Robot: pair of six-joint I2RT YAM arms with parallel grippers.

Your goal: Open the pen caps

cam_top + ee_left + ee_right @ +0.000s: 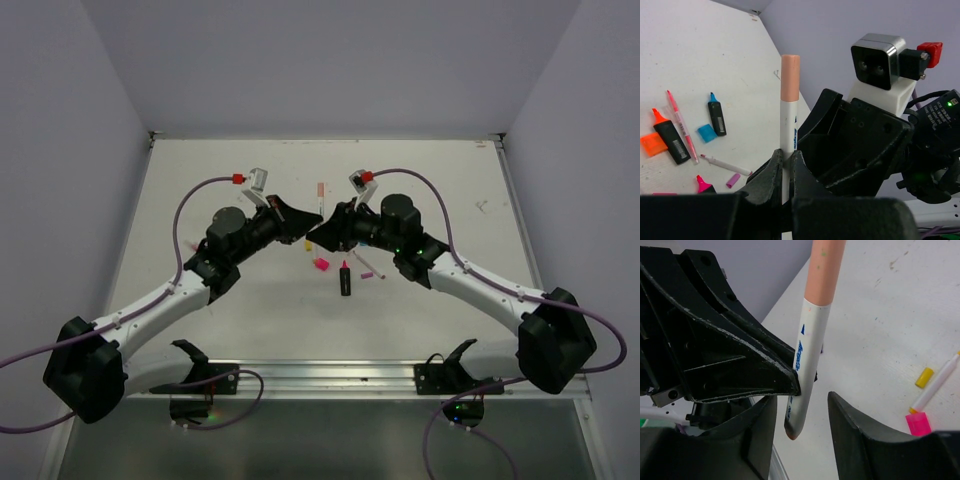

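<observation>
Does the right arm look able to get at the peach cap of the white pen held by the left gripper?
Probably yes. The peach cap sticks out bare beyond the left gripper, which clamps the white pen lower down. The right gripper is open beside the pen, with nothing between them.

Light: bright, even and diffuse, from overhead; the white table shows no burnt-out patches.
Shadows: weak and soft-edged under the arms in the top view.
Glare: a pale sheen on the silver camera housing; small green lamps glow as points.
Focus: the white pen is crisp in the left wrist view; its peach cap looks slightly soft in the right wrist view.
Dark areas: the left gripper, close to the lens, is near-black with little detail.
Distortion: the table edges converge towards the far wall in the top view.
</observation>
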